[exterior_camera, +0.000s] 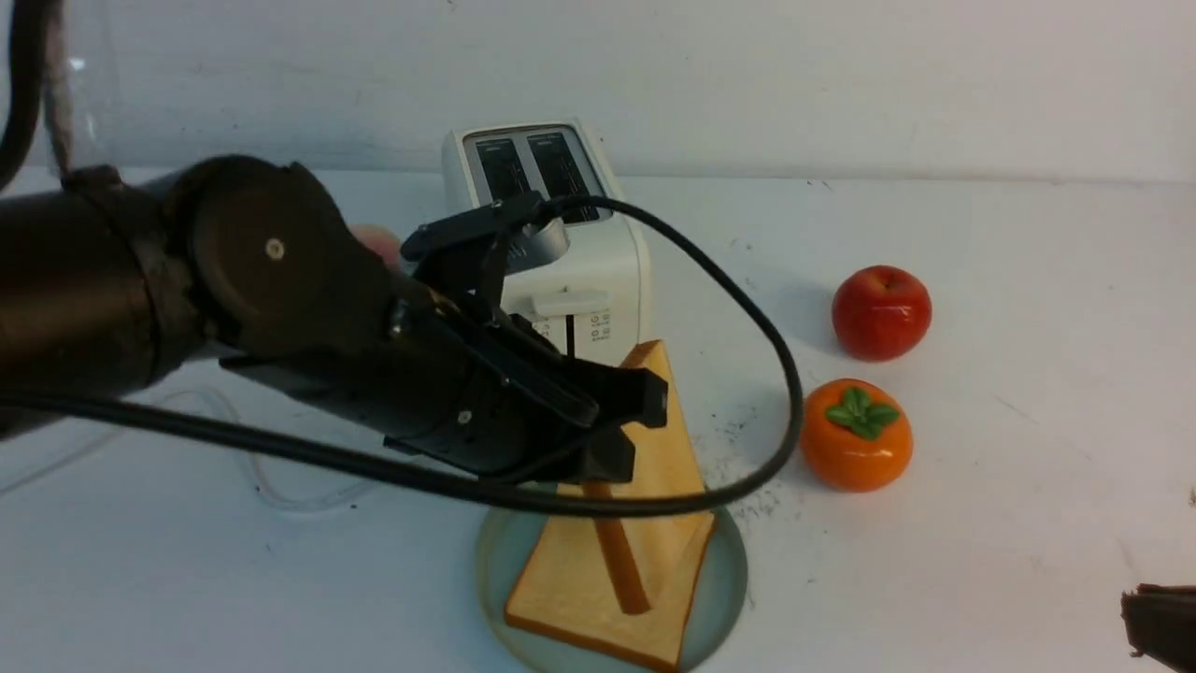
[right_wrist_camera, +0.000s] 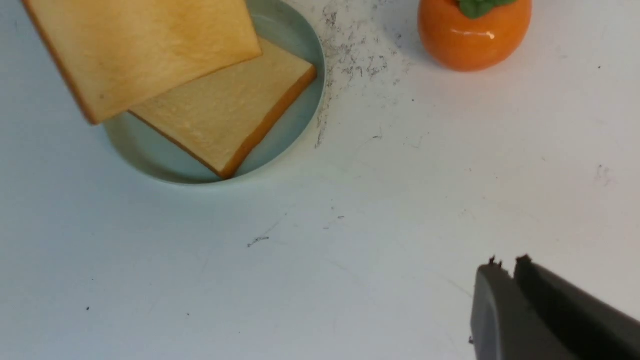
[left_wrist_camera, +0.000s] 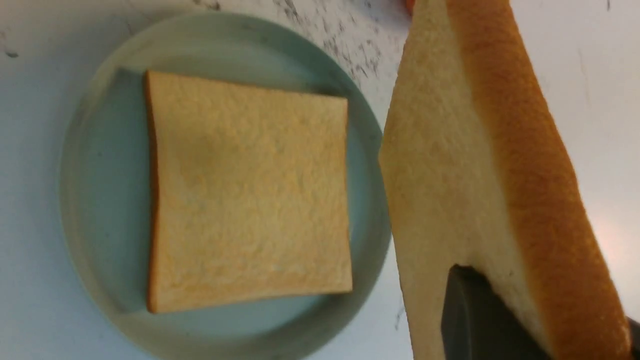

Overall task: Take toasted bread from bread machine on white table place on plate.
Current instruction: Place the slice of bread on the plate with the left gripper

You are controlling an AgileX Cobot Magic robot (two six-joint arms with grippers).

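White table [exterior_camera: 1028, 523] (scuffed, specked); pale wall [exterior_camera: 841, 75] behind; plate [exterior_camera: 729, 579] bears toasted bread [left_wrist_camera: 250, 190]

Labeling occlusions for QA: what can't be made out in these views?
- Toaster front: front view, left arm covers part; button print too small.
- Pink object: front view, mostly behind that arm.
- Held toast touching plated toast? Unclear in every view.
- Right hand: cut off by frame edges.

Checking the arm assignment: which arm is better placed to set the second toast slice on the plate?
Left. The left gripper is shut on that slice directly over the plate; the right gripper is shut, empty, off to the side.
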